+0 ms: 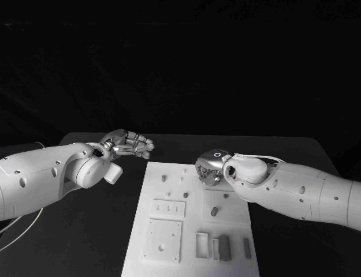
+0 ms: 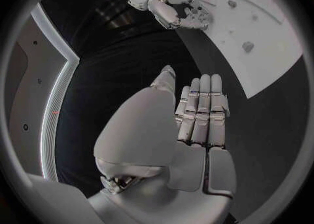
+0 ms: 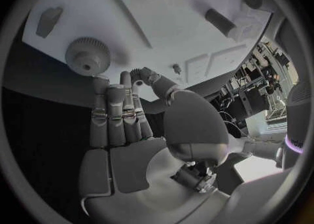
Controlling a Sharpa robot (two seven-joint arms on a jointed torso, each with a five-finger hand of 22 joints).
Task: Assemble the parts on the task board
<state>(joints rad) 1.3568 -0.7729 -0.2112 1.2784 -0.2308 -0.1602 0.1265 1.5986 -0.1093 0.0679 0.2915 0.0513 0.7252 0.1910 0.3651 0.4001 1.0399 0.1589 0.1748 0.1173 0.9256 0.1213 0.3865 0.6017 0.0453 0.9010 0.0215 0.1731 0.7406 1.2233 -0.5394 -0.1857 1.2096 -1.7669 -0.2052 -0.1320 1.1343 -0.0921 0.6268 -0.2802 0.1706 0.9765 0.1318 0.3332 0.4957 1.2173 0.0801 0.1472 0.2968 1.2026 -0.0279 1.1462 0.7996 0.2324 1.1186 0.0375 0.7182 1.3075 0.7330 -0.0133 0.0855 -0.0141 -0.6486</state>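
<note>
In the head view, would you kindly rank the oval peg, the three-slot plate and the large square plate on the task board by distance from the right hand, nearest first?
1. Oval peg: just below the right hand, on the board's right half.
2. Three-slot plate: to the left of the peg, mid-board.
3. Large square plate: lower left corner of the task board, farthest.

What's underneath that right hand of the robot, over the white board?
Under the right hand lies the far corner of the white task board. Its wrist view shows a round toothed grey gear just past the fingertips. From above, the hand covers that spot; the hand seems to hold a small part.
</note>
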